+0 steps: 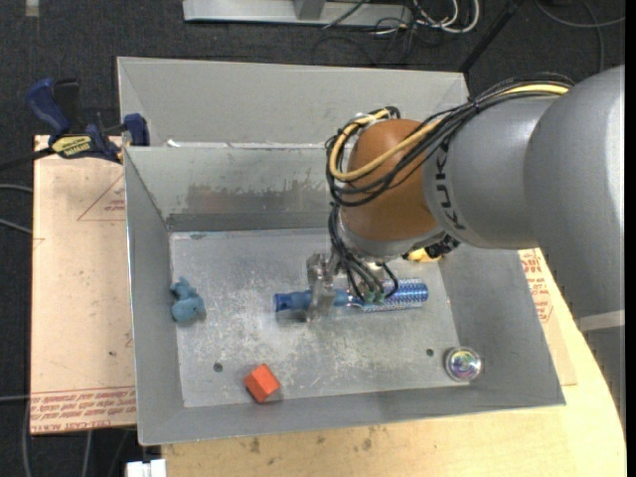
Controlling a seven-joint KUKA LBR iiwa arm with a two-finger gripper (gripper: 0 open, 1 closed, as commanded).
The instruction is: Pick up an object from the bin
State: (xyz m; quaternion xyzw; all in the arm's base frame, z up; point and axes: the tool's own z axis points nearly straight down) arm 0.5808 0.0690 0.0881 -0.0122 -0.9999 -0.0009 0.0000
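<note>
Blue brush (402, 296), apparently right under jaws

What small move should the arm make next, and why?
Probably ease straight down: the gripper sits over the left part of the long blue brush-like thing mid-bin, while the orange block and shiny ball lie apart.

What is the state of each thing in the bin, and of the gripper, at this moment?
Gripper: low in the bin's middle, at the long blue thing.
Long blue thing: lying flat, partly under the gripper.
Blue figure: lying at the left, untouched.
Orange block: resting near the front wall, untouched.
Shiny ball: resting at the front right, untouched.
</note>
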